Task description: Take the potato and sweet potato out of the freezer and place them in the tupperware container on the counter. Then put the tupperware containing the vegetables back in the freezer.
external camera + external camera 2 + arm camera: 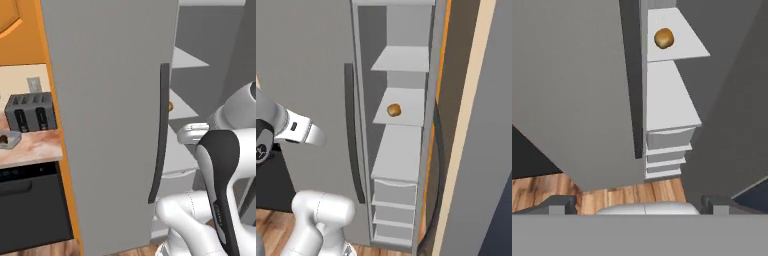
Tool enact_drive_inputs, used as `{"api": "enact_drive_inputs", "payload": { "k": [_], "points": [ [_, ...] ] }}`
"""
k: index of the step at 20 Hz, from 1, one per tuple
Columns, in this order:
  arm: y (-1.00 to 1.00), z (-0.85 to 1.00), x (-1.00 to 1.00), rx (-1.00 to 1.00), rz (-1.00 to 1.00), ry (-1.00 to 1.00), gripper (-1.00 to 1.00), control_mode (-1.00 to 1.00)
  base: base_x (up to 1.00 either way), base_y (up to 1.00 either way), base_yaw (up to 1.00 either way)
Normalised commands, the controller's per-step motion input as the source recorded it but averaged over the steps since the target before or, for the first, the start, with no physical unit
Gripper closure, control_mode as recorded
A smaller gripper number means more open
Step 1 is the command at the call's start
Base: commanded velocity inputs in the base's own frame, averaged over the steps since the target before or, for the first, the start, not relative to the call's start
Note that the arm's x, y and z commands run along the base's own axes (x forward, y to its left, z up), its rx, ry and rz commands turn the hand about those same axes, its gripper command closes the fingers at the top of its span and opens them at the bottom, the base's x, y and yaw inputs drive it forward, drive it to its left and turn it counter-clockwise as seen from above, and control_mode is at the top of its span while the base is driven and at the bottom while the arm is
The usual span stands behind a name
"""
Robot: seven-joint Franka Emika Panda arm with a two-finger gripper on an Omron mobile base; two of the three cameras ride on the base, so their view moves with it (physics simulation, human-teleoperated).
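- The scene is a kitchen with a wooden floor; the grey freezer (401,150) stands with its door (110,125) swung open.
- The potato (664,38), a small round tan-golden lump, lies alone on a grey shelf (677,47), well ahead of the pincer (639,205) and a little to its right in the hand view.
- The pincer is wide open and holds nothing.
- In the tupperware container (9,140) on the counter (35,147), far to the pincer's left, a dark lump is visible, probably the sweet potato.
- Risk, in my judgement: the door edge and its dark handle (160,135) stand between the arm and the shelf, so a straight reach can hit them; the round potato can also roll away if one finger pushes it first.
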Motion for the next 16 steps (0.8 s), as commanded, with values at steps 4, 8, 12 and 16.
{"api": "enact_drive_inputs", "payload": {
  "k": [4,8,12,16],
  "points": [
    [0.0,0.0,0.0,0.0,0.0,0.0,-1.0,1.0,0.43,-0.53,0.09],
    [0.0,0.0,0.0,0.0,0.0,0.0,-1.0,1.0,0.61,-0.35,0.06],
    [0.0,0.0,0.0,0.0,0.0,0.0,-1.0,1.0,0.73,-0.32,0.03],
    [0.0,0.0,0.0,0.0,0.0,0.0,-1.0,1.0,0.54,-0.57,0.03]
  ]
}}
